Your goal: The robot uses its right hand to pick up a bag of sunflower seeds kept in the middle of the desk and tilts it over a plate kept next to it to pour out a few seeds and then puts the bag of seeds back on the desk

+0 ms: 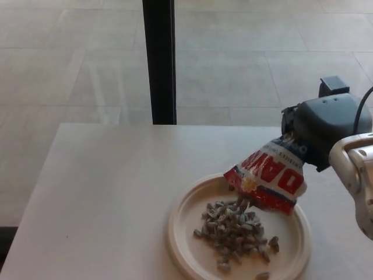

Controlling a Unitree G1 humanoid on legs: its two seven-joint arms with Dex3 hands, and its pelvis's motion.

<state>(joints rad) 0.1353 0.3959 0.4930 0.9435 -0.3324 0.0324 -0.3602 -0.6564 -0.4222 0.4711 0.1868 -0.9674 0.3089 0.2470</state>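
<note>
My right hand point(317, 131) is shut on the red, white and blue bag of sunflower seeds point(269, 175), holding it upside down with its mouth tilted down and left over the cream plate point(183, 245). A heap of seeds point(233, 228) lies in the plate's middle, and a few more are dropping from the bag's mouth. The bag hangs just above the plate's far right rim. The hand's fingers are clamped on the bag's upturned end. My left hand does not show.
The plate sits on a white desk point(99, 198) near its front right part. A black pillar point(158, 61) stands behind the desk's far edge, with grey tiled floor beyond.
</note>
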